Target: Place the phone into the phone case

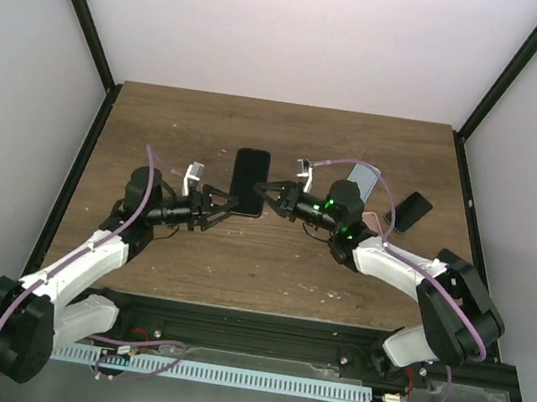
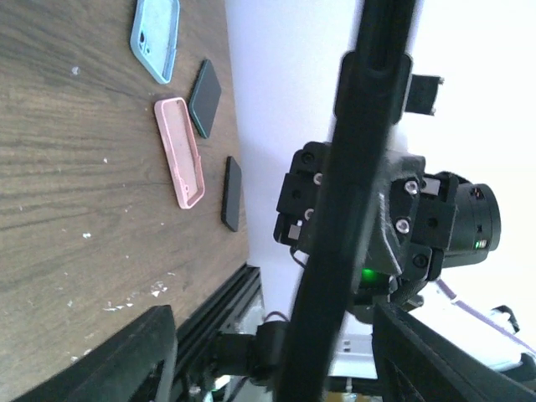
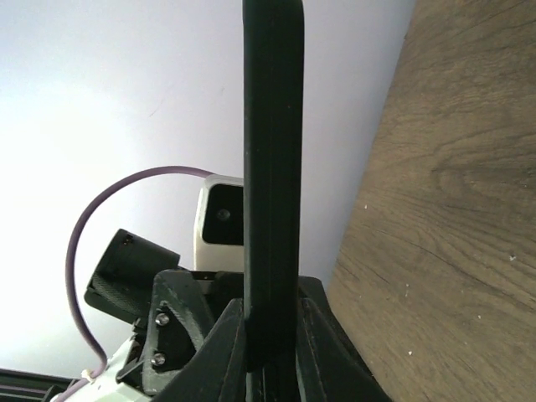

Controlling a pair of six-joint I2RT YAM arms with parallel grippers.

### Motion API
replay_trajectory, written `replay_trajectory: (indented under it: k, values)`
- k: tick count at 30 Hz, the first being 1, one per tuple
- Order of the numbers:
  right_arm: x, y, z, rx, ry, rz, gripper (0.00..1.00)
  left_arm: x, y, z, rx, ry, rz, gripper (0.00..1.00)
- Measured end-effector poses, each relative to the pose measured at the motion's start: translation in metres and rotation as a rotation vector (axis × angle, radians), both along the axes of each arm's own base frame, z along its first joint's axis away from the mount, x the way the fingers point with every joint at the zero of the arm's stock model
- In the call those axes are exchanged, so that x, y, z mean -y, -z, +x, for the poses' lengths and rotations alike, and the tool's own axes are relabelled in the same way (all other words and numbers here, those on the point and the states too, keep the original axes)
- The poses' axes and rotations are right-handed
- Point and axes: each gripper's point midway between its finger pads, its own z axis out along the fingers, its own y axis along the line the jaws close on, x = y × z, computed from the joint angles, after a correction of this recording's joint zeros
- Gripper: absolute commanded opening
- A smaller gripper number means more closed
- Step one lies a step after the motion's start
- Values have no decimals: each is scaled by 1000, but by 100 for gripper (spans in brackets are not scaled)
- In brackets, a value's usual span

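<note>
A black phone point(image 1: 249, 173) is held flat above the middle of the table, between both grippers. My right gripper point(image 1: 259, 194) is shut on its right long side; in the right wrist view the phone's point(image 3: 272, 126) thin edge rises straight out of the clamped gripper point(image 3: 272, 335). A seam runs along that edge; I cannot tell whether a black case sits around it. My left gripper point(image 1: 231, 202) is open: in the left wrist view its gripper point(image 2: 280, 352) has fingers standing wide on either side of the phone point(image 2: 352, 167) without touching it.
At the table's right side lie a light blue case point(image 2: 157, 38), a pink case point(image 2: 180, 151), a dark slab point(image 2: 205, 96) and a black slab point(image 2: 232, 193). In the top view these are the blue-grey case point(image 1: 358, 179), the pink case point(image 1: 372, 220) and a black slab point(image 1: 412, 210).
</note>
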Motion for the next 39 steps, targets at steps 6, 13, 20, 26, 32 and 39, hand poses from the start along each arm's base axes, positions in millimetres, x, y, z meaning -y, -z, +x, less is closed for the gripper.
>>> replay_trajectory:
  k: [6,13,20,26,32,39]
  values:
    - [-2,-1,-1,-4,10,9,1,3,4,2,-27,-1,-34,32]
    - [-1,8,1,-55,28,-1,1,4,-6,3,35,20,-33,0]
    - [1,7,5,-53,50,4,1,6,-6,8,37,30,26,1]
    - [1,13,8,-28,64,-26,1,5,7,14,7,24,82,48]
    - [5,37,15,-2,76,-116,1,-7,40,16,-62,-28,239,97]
    - [13,77,53,0,128,-260,1,-23,24,20,55,-71,391,100]
